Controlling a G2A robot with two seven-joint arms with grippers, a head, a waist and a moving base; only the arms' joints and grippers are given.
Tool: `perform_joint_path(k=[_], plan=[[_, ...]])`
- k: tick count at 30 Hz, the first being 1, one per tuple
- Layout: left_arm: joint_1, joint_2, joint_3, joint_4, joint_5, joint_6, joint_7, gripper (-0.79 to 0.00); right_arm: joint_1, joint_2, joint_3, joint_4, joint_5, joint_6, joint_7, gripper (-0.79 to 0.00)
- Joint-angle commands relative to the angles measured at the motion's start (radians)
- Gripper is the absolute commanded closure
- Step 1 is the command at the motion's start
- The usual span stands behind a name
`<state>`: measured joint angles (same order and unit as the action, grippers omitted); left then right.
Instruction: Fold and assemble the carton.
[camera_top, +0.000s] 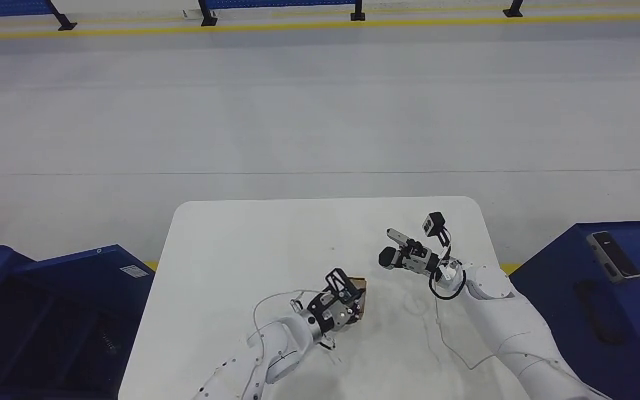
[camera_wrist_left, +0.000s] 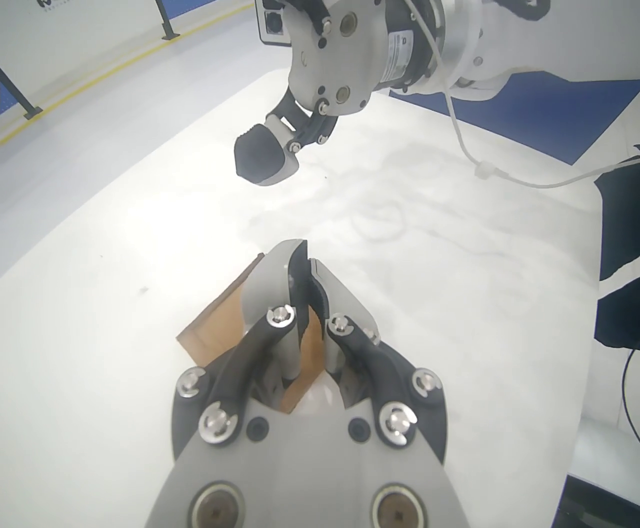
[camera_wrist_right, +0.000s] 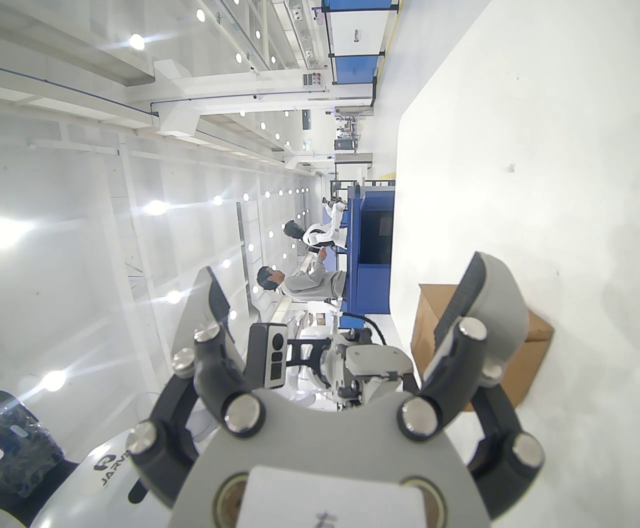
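The small brown cardboard carton sits on the white round-cornered table, toward its near edge.

- Near side of carton: blocked by the left gripper, fingers shut over the carton.
- Right of carton: narrowed by the right gripper, which hangs nearby with fingers spread, apart from the carton.
- Beyond and left of carton: open tabletop gives passage.
- Well apart, off both table sides: dark blue bins.

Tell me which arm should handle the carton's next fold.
Left, probably: the left tool is shut directly over the carton, while the right tool is open and held apart from it, off to one side.
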<state>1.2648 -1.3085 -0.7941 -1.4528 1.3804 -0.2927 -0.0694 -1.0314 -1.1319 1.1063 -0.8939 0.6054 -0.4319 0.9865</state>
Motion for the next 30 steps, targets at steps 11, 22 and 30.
perform_joint_path(k=[11, 22, 30], plan=[[-0.009, -0.011, 0.005, -0.003, -0.004, 0.028, 0.023, 0.000, 0.000, 0.000, 0.000, 0.000, 0.000, 0.000, 0.000, -0.785], [0.211, 0.041, -0.157, -0.275, 0.140, 0.197, 0.200, 0.000, 0.000, 0.000, 0.000, 0.000, 0.000, 0.000, 0.000, -0.785], [0.290, 0.049, -0.209, -0.294, 0.144, 0.284, 0.341, -0.088, 0.000, 0.000, 0.000, 0.000, 0.000, 0.000, 0.000, -0.785]])
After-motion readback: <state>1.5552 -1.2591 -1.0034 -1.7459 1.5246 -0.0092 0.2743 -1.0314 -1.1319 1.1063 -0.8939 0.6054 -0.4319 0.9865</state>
